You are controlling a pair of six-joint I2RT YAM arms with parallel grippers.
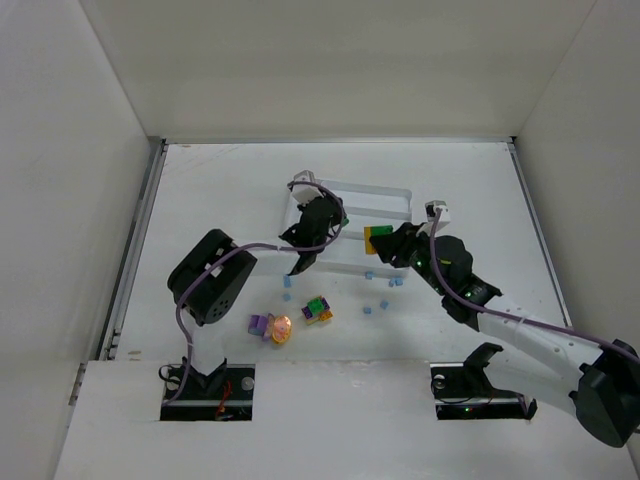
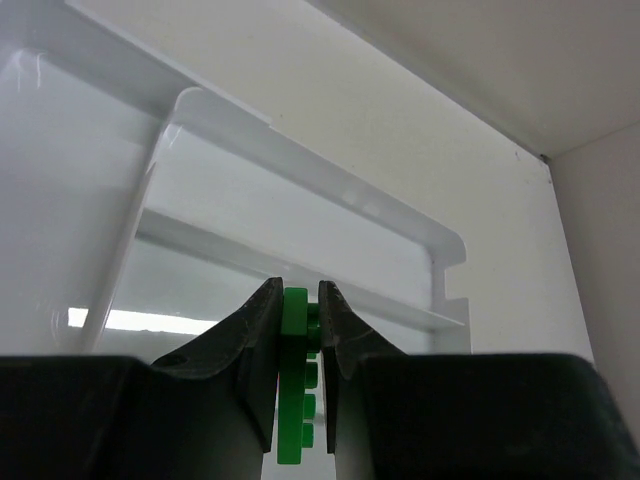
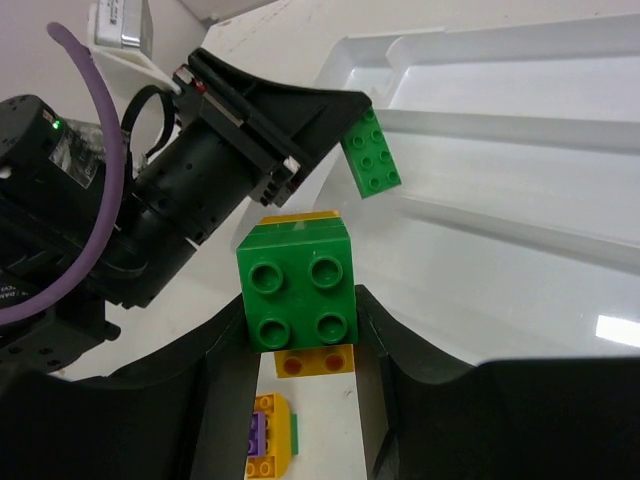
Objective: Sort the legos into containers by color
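1. left pincer (image 2: 297,300) clamped shut on a thin green brick (image 2: 293,400), hanging over the white tray (image 2: 300,150)
2. right pincer (image 3: 300,330) part-open, squeezing a green-on-yellow brick stack (image 3: 297,290), close beside the other pincer

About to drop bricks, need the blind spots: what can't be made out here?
Tray compartments: top view, the arms cover much of it.
Green brick in the left gripper: left wrist view, its fingers hide part.
Yellow brick: right wrist view, mostly under the square green brick.
Light blue bricks: top view, too small for shape.
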